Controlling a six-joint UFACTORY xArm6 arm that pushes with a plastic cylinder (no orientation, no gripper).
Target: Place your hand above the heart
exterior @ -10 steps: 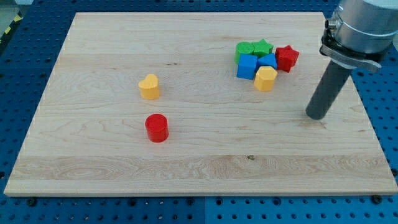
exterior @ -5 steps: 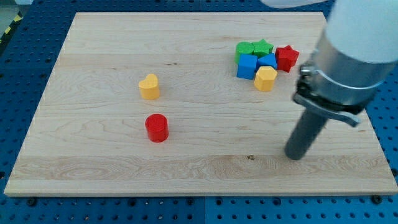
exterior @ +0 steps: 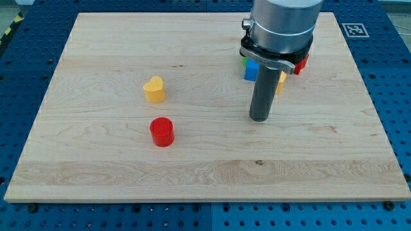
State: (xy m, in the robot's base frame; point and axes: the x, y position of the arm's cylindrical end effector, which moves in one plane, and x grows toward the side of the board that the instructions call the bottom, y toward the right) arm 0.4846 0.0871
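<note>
Swung leftward, my tip [exterior: 259, 118] sits well right of the yellow heart [exterior: 154, 89], lobes toward the view's top.

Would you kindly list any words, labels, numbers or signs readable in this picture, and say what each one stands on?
No readable words, brand names or numbers appear anywhere in the camera view.
One sign only: a square black-and-white fiducial marker at the wooden board's top right corner; it carries a pattern, not text.
The yellow heart block, red cylinder block and my tip bear no markings.
</note>
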